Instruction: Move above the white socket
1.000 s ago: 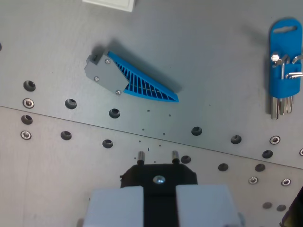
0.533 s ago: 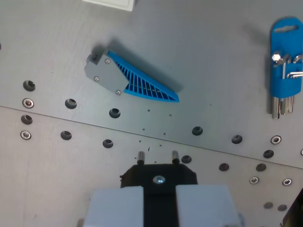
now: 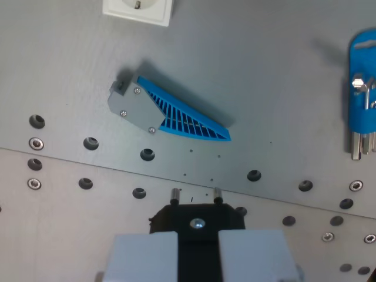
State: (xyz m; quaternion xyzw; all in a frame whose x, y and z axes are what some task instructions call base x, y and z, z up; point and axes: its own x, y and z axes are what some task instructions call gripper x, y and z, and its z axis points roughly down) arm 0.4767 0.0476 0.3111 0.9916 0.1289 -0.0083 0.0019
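The white socket point(image 3: 138, 9) lies on the grey metal table at the top edge of the wrist view, left of centre, cut off by the frame. My gripper point(image 3: 198, 238) is at the bottom centre, far below the socket in the picture. Its two pale fingers point(image 3: 144, 255) are shut on a black plug point(image 3: 197, 216), whose two metal pins point(image 3: 174, 195) point toward the top of the view.
A grey and blue wedge-shaped part point(image 3: 167, 111) lies between the gripper and the socket. A blue holder with hex keys point(image 3: 363, 94) is at the right edge. The metal plate point(image 3: 276, 70) has rows of holes and screws across the lower half.
The whole scene has shifted down and to the right, so the camera has moved toward the socket. More of the socket shows at the top edge. The plug stays in the gripper.
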